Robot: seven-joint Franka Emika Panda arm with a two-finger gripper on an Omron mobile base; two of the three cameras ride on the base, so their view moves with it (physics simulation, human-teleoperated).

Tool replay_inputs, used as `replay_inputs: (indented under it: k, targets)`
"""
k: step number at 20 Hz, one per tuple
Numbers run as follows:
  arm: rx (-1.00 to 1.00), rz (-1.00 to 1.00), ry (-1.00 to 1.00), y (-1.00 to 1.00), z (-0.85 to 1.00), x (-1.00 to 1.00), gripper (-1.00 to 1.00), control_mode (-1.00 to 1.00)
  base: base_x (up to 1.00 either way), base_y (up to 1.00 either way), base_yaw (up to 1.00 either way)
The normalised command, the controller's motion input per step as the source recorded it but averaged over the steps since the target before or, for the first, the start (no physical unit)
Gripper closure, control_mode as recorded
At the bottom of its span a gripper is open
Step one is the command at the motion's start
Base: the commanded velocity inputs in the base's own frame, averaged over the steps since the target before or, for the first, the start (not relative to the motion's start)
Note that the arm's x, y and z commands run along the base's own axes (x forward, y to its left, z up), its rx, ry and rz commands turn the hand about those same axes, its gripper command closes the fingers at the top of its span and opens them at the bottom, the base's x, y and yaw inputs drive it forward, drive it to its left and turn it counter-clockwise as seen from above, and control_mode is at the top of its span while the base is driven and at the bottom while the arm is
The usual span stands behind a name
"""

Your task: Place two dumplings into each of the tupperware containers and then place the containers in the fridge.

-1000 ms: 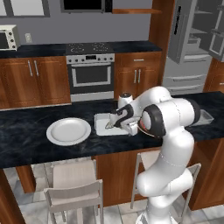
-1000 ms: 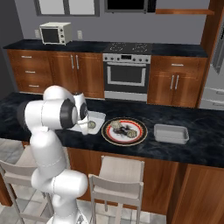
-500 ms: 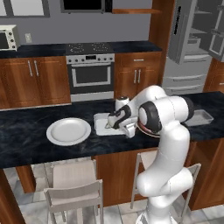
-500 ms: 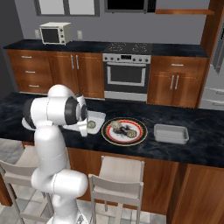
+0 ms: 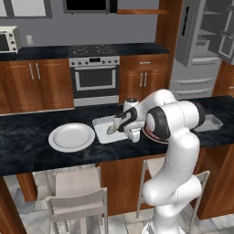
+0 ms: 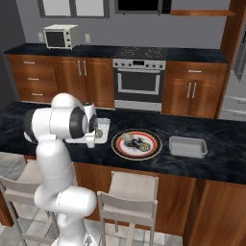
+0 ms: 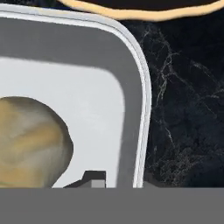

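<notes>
Dark two-finger gripper (image 5: 119, 124), jaws' state not discernible, low over shallow pale grey rectangular tupperware container (image 5: 103, 124), lumpy beige-tan dumpling (image 5: 111, 130) inside, container's long axis crosswise on black marbled counter (image 5: 27, 137), beside round white plate (image 5: 71, 136)

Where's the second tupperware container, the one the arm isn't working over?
The empty tupperware container sits on the dark counter at the right of the right base view, just beyond the red-rimmed plate; in the left base view it lies behind the arm's elbow.
</notes>
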Motion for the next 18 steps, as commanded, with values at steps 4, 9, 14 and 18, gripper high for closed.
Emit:
replay_inputs:
  k: [4,9,14,18]
  targets:
    - [0.18,-0.18,-0.38,0.00,0.37,-0.26,1.00,-1.00,0.00,0.00,0.00]
    - [0.15,-0.12,-0.17,0.00,0.85,-0.37,1.00,-1.00,0.00,0.00,0.00]
    - [-0.03,-0.05,0.15,-0.01,1.00,-0.70,1.00,-1.00,0.00,0.00,0.00]
    - [-0.26,-0.01,0.33,-0.16,1.00,-0.82,1.00,-1.00,0.00,0.00,0.00]
